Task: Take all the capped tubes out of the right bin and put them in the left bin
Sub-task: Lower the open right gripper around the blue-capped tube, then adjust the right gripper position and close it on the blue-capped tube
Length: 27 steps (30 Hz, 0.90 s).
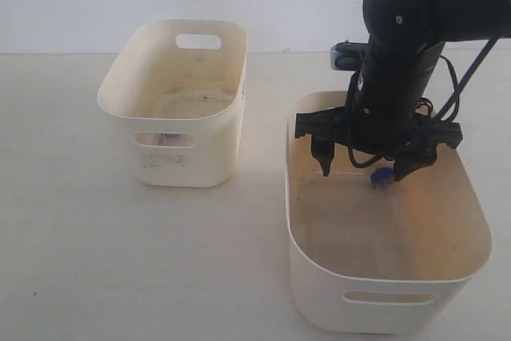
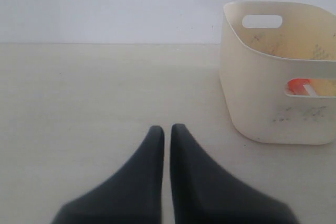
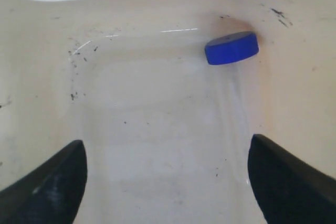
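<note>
Right end effector [image 1: 365,170] sits low inside the larger cream-white plastic bin [image 1: 319,293], jaws spread wide, holding nothing. Beneath it lies one clear plastic tube with a blue cap [image 3: 231,48] on the stained floor, close along a side wall and nearer one finger than the other.

Left end effector [image 2: 167,129] hangs over the pale bench [image 2: 79,103], fingers pressed together and empty, beside the smaller speckled cream bin [image 2: 252,103]. An orange-red cap [image 2: 299,85] shows through its handle cut-out.

Risks, as we judge them:
- Closing off-centre may roll the tube.
- The outer finger may jam on the wall.
- The slick round body may squirt free.
</note>
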Tool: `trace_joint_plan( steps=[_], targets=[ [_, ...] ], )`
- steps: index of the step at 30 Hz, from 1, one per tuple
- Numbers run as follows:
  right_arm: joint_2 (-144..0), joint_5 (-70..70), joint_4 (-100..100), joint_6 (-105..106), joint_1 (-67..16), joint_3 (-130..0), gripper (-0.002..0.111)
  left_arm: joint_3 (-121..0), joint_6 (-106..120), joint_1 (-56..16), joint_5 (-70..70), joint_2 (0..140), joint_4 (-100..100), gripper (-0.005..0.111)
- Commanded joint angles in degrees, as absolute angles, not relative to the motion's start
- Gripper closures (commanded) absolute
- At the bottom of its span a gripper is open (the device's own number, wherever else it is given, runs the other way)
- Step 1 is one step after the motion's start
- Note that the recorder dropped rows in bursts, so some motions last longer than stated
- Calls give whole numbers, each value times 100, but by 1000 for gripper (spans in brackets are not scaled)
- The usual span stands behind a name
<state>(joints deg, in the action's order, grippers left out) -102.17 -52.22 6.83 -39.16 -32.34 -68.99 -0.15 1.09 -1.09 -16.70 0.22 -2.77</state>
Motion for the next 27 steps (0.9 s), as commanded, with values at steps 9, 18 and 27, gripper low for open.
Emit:
trace_joint_plan(
  steps=[9,18,27],
  targets=[
    [-10353,-5187,787,-3844,-3200,-6932,30,0,97,-122,-1692,0,-328,103],
    [-10570,-5290,824,-3844,-3200,-6921,30,0,97,-122,-1692,0,-328,103],
    [-10648,-5249,1073,-3869,-3200,-6921,30,0,97,-122,-1692,0,-328,103]
  ],
)
